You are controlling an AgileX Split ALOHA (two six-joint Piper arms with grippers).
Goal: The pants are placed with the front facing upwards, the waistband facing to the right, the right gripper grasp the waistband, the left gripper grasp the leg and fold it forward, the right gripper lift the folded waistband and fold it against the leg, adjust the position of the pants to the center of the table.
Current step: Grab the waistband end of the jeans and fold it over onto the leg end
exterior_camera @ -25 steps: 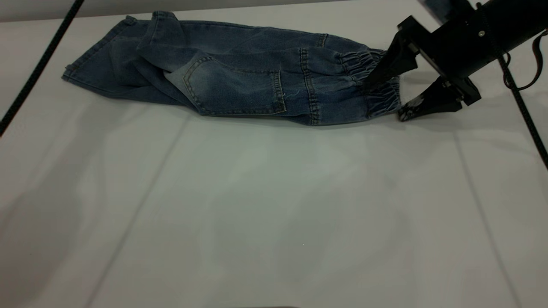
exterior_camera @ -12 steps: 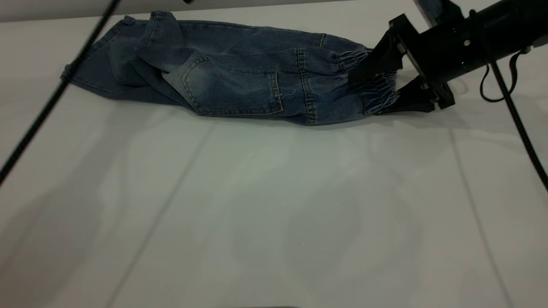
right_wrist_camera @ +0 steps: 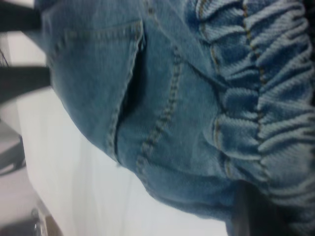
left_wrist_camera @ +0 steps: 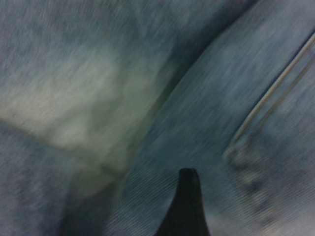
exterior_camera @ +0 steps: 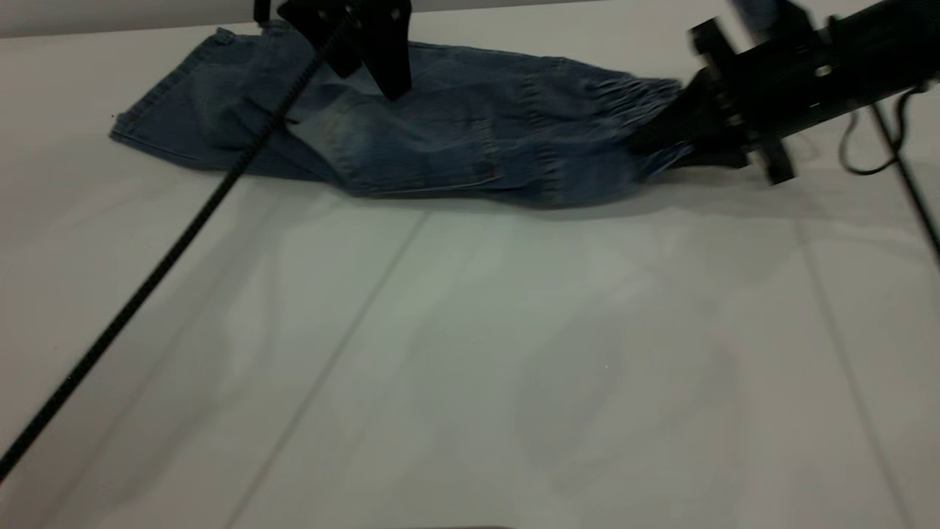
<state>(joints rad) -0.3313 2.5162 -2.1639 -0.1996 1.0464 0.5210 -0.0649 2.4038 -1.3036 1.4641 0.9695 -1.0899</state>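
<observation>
Pants (exterior_camera: 440,125) lie along the far edge of the table (exterior_camera: 470,353), already doubled lengthwise, waistband (exterior_camera: 639,92) pointing right and legs running off to the left. And now the change: half a second back the right gripper (exterior_camera: 672,143) had its jaws spread either side of that ruched band, and now they have come together on it, pinching the gathered denim at the near corner! The waistband end looks tugged slightly up and rightward, the cloth drawn taut behind it. The right wrist view backs this up, with close puckers and tan stitching filling the frame right at the claw.

Nearest us, the whole front stretch of table is bare, pale and smooth, with faint seam lines running away. A black cable (exterior_camera: 169,257) slants across the left foreground.

Farther back, the left gripper (exterior_camera: 367,55) has dropped in from the top edge, where a moment ago there was only cable. It hangs over the mid-leg fabric; its wrist view shows one dark fingertip (left_wrist_camera: 184,206) just above faded denim, so I cannot tell whether its jaws are spread or closed.

So it reads like the lift-and-fold of the waistband toward the legs is starting, with centring yet to come. Beyond the table, only a grey strip of wall (exterior_camera: 110,15).
</observation>
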